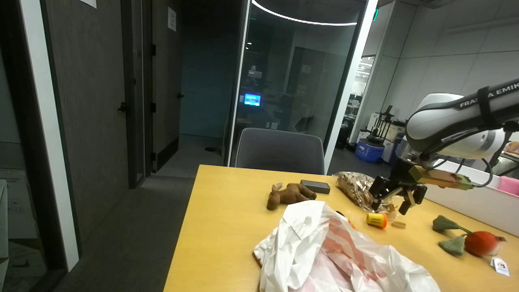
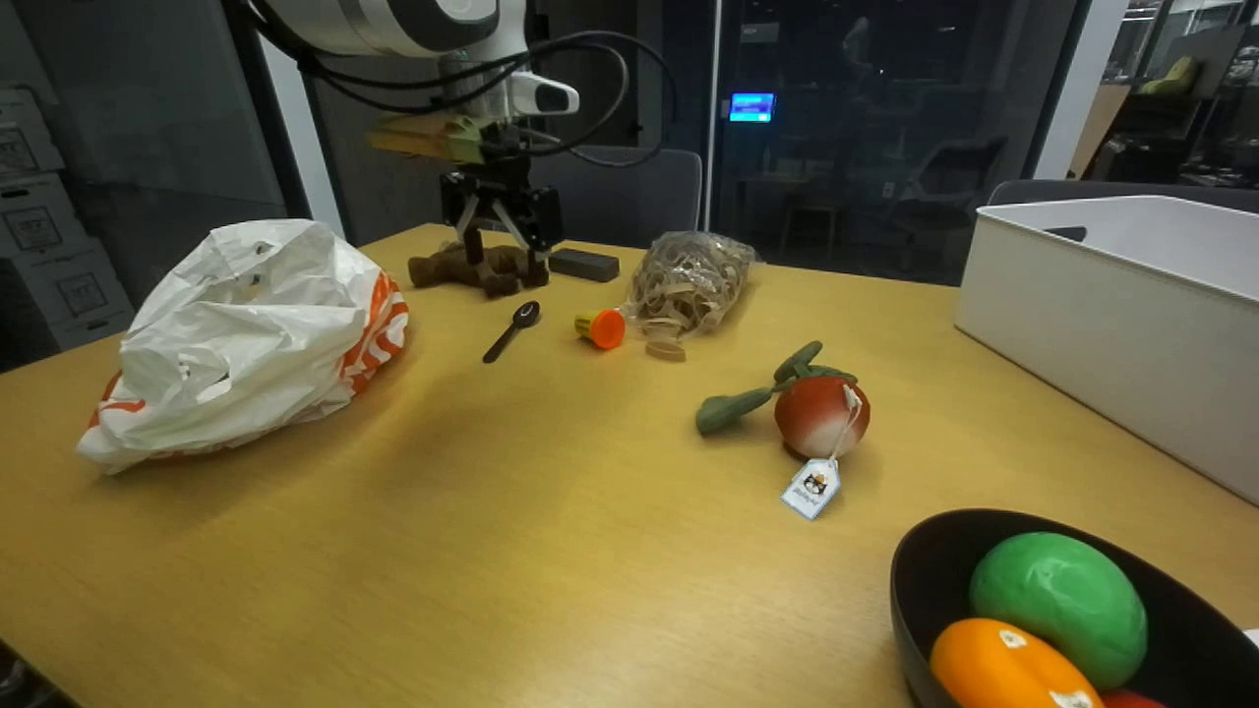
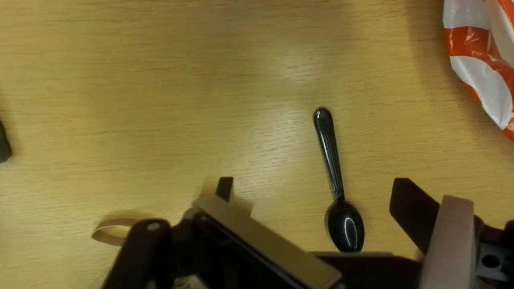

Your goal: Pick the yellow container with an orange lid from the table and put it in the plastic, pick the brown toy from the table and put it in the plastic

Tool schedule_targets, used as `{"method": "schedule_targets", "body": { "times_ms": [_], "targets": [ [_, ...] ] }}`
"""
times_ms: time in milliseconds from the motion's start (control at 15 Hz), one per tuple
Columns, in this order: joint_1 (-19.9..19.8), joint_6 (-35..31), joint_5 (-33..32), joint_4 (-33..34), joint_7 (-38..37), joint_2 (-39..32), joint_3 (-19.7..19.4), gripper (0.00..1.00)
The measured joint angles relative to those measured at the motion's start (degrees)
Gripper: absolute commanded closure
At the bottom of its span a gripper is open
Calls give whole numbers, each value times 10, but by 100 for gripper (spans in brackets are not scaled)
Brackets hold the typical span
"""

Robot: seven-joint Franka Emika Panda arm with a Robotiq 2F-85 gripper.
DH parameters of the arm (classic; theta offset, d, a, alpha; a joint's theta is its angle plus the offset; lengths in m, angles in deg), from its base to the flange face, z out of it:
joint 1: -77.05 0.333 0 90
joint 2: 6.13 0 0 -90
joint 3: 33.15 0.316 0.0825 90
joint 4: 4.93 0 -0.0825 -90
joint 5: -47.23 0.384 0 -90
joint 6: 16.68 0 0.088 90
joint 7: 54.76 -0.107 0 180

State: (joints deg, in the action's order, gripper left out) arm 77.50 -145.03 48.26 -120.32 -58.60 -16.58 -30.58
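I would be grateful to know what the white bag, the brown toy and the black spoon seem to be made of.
White bag: apparently thin plastic film with a slight sheen, judging by its crisp wrinkles.
Brown toy: probably plush fabric with a matte finish, from its soft, rounded shape and lack of shine.
Black spoon: likely glossy plastic, given its sharp bright highlights.

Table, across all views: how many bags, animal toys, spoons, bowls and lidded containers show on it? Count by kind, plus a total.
Bags: 2 (white plastic bag, clear bag)
Animal toys: 1 (brown toy)
Spoons: 1 (black spoon)
Bowls: 1 (black bowl)
Lidded containers: 1 (yellow container)
Total: 6
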Motion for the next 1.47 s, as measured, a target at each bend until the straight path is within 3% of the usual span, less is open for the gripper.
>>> {"method": "schedule_targets", "body": {
  "times_ms": [267,867,1200,1467],
  "targets": [
    [-16,35,11,32,23,-31,-16,0],
    [-14,26,11,33,24,-48,-20,0],
    [-3,-15,-3,72,-12,-97,-21,0],
    [13,-41,-61,129,-72,-160,-46,0]
  ]
}}
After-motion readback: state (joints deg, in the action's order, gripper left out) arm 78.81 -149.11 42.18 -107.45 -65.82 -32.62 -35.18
